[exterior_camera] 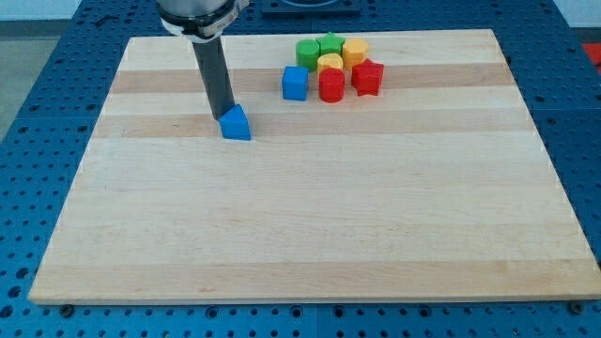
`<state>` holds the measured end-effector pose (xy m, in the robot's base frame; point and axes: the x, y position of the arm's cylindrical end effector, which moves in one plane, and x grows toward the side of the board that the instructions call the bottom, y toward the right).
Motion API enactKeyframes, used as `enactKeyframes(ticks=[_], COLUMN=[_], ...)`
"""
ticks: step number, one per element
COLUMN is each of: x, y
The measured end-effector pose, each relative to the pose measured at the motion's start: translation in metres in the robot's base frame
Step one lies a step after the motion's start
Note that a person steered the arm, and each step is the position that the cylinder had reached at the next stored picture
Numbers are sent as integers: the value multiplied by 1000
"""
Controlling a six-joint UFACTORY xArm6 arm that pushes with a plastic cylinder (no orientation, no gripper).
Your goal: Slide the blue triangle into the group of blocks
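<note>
The blue triangle (pixel 236 123) lies on the wooden board (pixel 310 207), left of centre in the upper part of the view. My tip (pixel 222 116) stands right at the triangle's left edge, touching or nearly touching it. The group of blocks sits up and to the right: a blue cube (pixel 295 83), a red cylinder (pixel 331 85), a red block (pixel 367 78), a yellow block (pixel 330 63), a yellow cylinder (pixel 355 52), a green cylinder (pixel 307 53) and a green block (pixel 331 44). The blue cube is the group's nearest block to the triangle.
The board lies on a blue perforated table (pixel 38 141). The arm's body (pixel 199 14) hangs over the board's top edge at the upper left.
</note>
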<state>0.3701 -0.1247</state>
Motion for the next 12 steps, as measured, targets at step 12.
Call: enactKeyframes(ticks=[12], x=[-5], y=[77])
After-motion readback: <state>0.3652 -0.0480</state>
